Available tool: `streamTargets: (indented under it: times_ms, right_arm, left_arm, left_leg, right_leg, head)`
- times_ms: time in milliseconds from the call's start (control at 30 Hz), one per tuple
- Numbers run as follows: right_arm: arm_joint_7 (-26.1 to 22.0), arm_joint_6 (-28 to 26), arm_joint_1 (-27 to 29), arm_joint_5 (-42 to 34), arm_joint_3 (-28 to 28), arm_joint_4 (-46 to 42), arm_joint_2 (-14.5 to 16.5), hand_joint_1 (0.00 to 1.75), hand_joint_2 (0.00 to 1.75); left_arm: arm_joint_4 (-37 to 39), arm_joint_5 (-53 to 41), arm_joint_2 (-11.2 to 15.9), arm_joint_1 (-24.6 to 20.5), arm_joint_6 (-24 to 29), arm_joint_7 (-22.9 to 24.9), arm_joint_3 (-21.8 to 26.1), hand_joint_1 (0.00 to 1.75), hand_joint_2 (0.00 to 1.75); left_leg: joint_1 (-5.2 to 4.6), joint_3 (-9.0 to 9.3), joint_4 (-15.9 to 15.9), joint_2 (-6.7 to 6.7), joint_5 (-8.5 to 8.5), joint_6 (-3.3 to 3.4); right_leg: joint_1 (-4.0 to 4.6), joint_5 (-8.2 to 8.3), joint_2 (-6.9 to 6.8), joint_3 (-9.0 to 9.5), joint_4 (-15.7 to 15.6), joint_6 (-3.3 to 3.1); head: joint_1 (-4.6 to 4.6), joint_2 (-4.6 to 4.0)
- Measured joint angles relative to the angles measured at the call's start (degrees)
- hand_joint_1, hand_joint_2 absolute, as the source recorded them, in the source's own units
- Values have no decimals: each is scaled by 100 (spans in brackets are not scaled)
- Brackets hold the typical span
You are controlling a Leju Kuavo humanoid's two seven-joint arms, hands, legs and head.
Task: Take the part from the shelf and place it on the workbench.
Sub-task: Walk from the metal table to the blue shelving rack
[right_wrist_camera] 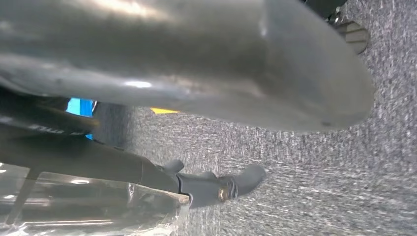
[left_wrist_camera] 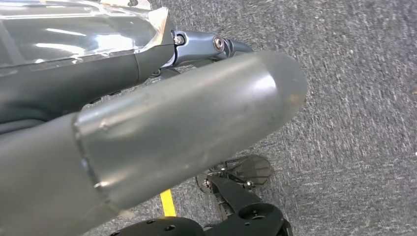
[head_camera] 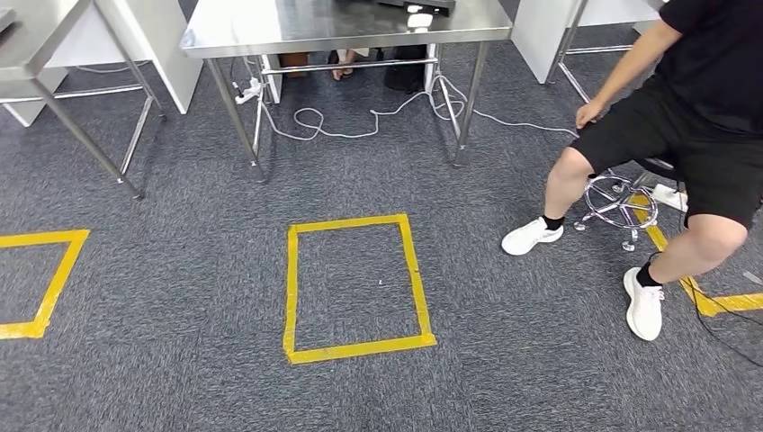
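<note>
My left hand (left_wrist_camera: 187,123) hangs over the carpet (left_wrist_camera: 354,98). Its thumb (left_wrist_camera: 221,108) and dark fingers (left_wrist_camera: 196,44) lie straight and apart, with nothing between them. My right hand (right_wrist_camera: 196,73) hangs the same way, its fingers (right_wrist_camera: 216,187) stretched out over the carpet and holding nothing. A glossy clear sheet (left_wrist_camera: 74,29) lies along the back of the left fingers, and I cannot tell what it is. A strip of yellow tape (left_wrist_camera: 167,202) shows on the carpet under the left hand.

Where the part is I cannot tell.

In the head view a yellow tape rectangle (head_camera: 291,288) sits in the middle of the carpet, and part of another (head_camera: 56,279) lies at the left edge. A steel table (head_camera: 342,22) stands at the far edge, with a white cable (head_camera: 378,112) looped on the carpet between its legs. A second table (head_camera: 36,36) stands at the far left corner. At the right edge a person (head_camera: 702,90) in black sits on a chrome stool (head_camera: 619,200), white shoes (head_camera: 531,237) flat on the carpet, well apart from the middle rectangle.
</note>
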Motion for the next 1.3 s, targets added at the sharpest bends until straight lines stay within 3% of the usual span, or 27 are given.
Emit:
streamTargets:
  times_ms: [67,133,167,200,233,267,333,400,467,533,600,667,700,733,800,833,900,967,1000,1067,1133,1167,1200,1233,1300]
  right_arm:
    - [19,0,-3,3,0,1,4,0,0]
    - [27,0,-7,10,0,1,14,0,0]
    - [27,1,-4,16,0,2,19,0,0]
    - [28,1,1,21,0,3,22,0,0]
    - [28,2,6,27,0,4,23,0,0]
    - [29,2,9,34,0,4,22,0,0]
    - [32,10,3,47,-1,7,41,0,0]
    - [40,25,-14,67,-2,11,59,0,0]
    - [48,35,-20,91,-2,16,62,0,0]
    - [58,39,-12,104,-2,19,61,0,0]
    - [69,43,-27,110,-1,20,52,0,0]
    - [71,47,-41,111,0,21,44,0,0]
    - [71,49,-36,111,0,21,38,0,0]
    - [71,51,-27,111,0,21,33,0,0]
    - [71,52,-13,111,0,21,19,0,0]
    - [72,55,-17,112,0,21,17,0,0]
    - [77,62,-29,117,0,21,16,0,0]
    - [88,67,-24,130,0,21,6,0,0]
    - [93,69,-18,137,0,21,4,0,0]
    - [106,72,-14,148,0,21,10,0,0]
    - [116,78,-13,157,0,21,23,0,0]
    - [122,81,-10,161,0,21,31,0,0]
    - [127,84,-4,164,0,22,38,0,0]
    - [135,85,1,167,0,22,42,0,0]
    - [148,85,6,176,0,23,44,0,0]
  left_arm:
    - [0,1,0,1,2,4,-16,0,0]
    - [0,2,0,12,7,19,-24,0,0]
    - [0,2,0,16,9,28,-26,0,0]
    - [0,2,0,18,11,36,-27,0,0]
    - [0,2,0,18,13,41,-28,0,0]
    - [0,2,0,18,14,47,-29,0,0]
    - [1,2,12,18,19,65,-32,0,0]
    - [-1,2,20,19,29,81,-34,0,0]
    - [-2,2,18,17,44,93,-35,0,0]
    - [-2,2,14,11,53,98,-36,0,0]
    - [-2,2,10,17,54,100,-37,0,0]
    - [-2,2,9,27,54,101,-37,0,0]
    - [-2,2,5,28,54,101,-37,0,0]
    - [-2,2,2,27,54,102,-37,0,0]
    - [-3,2,-13,23,54,103,-37,0,0]
    - [-3,2,-16,20,55,104,-37,0,0]
    - [-2,2,-21,11,58,107,-37,0,0]
    - [-3,2,-29,-3,65,108,-38,0,0]
    - [-4,2,-32,-12,69,108,-38,0,0]
    - [-4,2,-32,-20,77,106,-39,0,0]
    - [-4,2,-31,-9,81,107,-39,0,0]
    - [-4,2,-31,1,81,109,-39,0,0]
    - [-4,2,-31,10,83,112,-39,0,0]
    - [-4,2,-31,15,84,116,-39,0,0]
    - [-4,2,-30,18,85,130,-39,0,0]
  left_leg:
    - [23,-172,434,-264,-333,-15]
    - [-4,-529,1240,-461,-750,15]
    - [-23,-679,1553,-489,-847,44]
    - [-44,-745,1670,-503,-828,86]
    - [-69,-706,1562,-523,-698,141]
    - [-96,-565,1242,-578,-488,211]
    - [-133,-230,498,-903,-143,386]
    - [-165,-77,146,-1142,-50,487]
    - [-186,-38,43,-1039,-21,487]
    - [-169,33,-108,-863,41,465]
    - [-157,72,-195,-666,77,444]
    - [-159,60,-196,-466,75,443]
    - [-156,56,-194,-371,71,437]
    - [-151,56,-191,-285,67,426]
    - [-140,69,-169,-136,46,380]
    - [-149,78,-154,-74,26,342]
    - [-170,116,-133,34,-12,253]
    - [-163,177,-167,141,-19,160]
    - [-145,192,-160,123,-48,117]
    - [-109,89,137,-120,-306,62]
    - [-87,-245,928,-434,-770,41]
    - [-83,-430,1344,-504,-945,32]
    - [-83,-550,1598,-531,-1002,29]
    - [-83,-569,1625,-540,-932,35]
    - [-78,-290,990,-624,-508,70]
  right_leg:
    - [9,37,115,6,-3,-88]
    - [68,59,239,-26,1,-140]
    - [103,65,311,-34,2,-159]
    - [136,70,384,-36,2,-171]
    - [166,72,463,-30,2,-177]
    - [193,74,543,-21,2,-182]
    - [222,77,691,-23,6,-178]
    - [183,95,829,-72,9,-151]
    - [151,127,944,-128,-2,-97]
    - [174,55,731,-240,144,-68]
    - [175,-218,373,-541,694,-70]
    - [137,-486,251,-899,1387,-28]
    - [109,-512,230,-967,1536,25]
    - [81,-445,203,-905,1448,95]
    - [38,-149,47,-451,659,224]
    - [40,-14,-84,-230,268,240]
    - [87,113,-235,-39,-112,160]
    - [134,142,-140,-69,-123,19]
    - [104,164,-79,-55,-148,-48]
    - [35,233,32,-26,-203,-172]
    - [33,275,146,-39,-210,-236]
    - [53,284,215,-50,-207,-248]
    - [68,288,291,-54,-202,-252]
    - [79,291,369,-54,-195,-255]
    - [84,291,529,-45,-170,-252]
  head:
    - [-21,-1]
    - [-33,0]
    - [-35,0]
    - [-35,0]
    - [-34,0]
    - [-34,0]
    - [-10,0]
    - [-4,0]
    - [-25,0]
    - [-16,-1]
    - [5,0]
    - [15,1]
    - [14,1]
    - [16,1]
    - [18,0]
    - [24,-1]
    - [18,0]
    - [6,0]
    - [-3,0]
    - [-28,0]
    - [-49,1]
    - [-50,1]
    - [-49,1]
    - [-49,1]
    - [-51,0]
